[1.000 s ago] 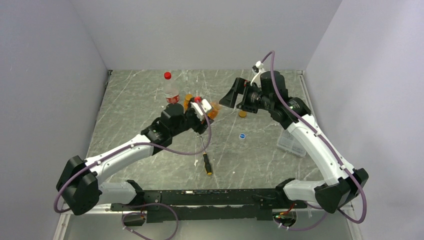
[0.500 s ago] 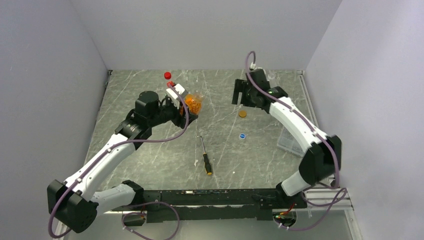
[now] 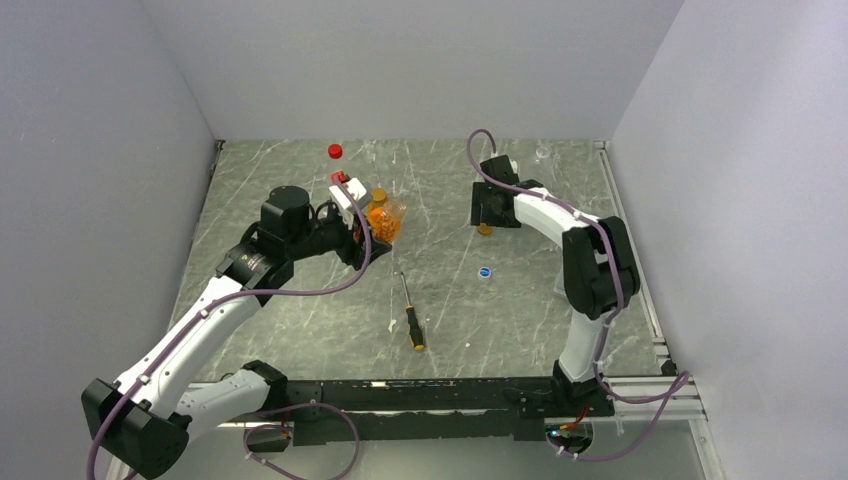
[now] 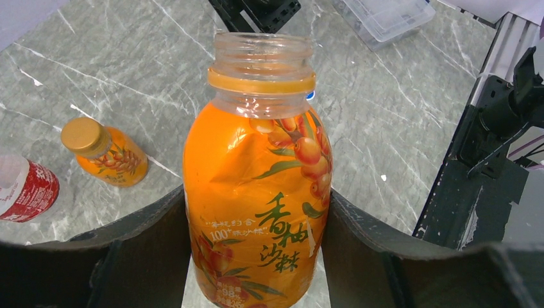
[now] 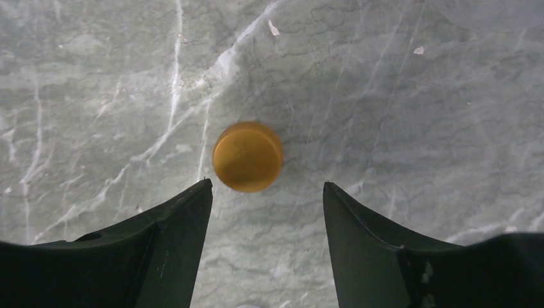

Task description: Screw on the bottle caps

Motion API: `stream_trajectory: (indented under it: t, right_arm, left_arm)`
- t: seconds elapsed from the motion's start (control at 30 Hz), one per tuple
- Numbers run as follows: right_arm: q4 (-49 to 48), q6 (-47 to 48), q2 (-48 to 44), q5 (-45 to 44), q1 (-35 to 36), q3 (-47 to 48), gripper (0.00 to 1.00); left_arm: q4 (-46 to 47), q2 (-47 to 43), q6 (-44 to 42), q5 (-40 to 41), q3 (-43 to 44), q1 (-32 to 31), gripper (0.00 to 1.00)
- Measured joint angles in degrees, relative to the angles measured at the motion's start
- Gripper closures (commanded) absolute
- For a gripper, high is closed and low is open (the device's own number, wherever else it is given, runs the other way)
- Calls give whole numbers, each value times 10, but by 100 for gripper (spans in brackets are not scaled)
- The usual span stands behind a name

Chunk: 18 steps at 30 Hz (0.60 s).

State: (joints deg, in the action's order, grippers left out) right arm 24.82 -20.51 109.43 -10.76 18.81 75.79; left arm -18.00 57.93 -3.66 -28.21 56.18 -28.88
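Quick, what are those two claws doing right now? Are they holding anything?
Left gripper: shut on an uncapped orange bottle.
Right gripper: open, holding nothing; an orange cap lies just beyond its tips.

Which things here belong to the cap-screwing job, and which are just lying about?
Job: open orange bottle, loose orange cap, blue cap, capped orange bottle, red-labelled bottle.
Lying about: screwdriver, clear box.
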Motion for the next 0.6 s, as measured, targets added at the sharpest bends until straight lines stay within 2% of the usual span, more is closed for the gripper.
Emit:
stream_trajectory:
  t: [0.4, 0.6]
  right_arm:
    - [-22, 1, 45, 24, -9, 27, 37]
    - [-23, 4, 66, 24, -8, 39, 47]
  left_arm:
    - [-3, 9, -2, -5, 0, 1, 62]
    - [-3, 21, -2, -5, 0, 1, 64]
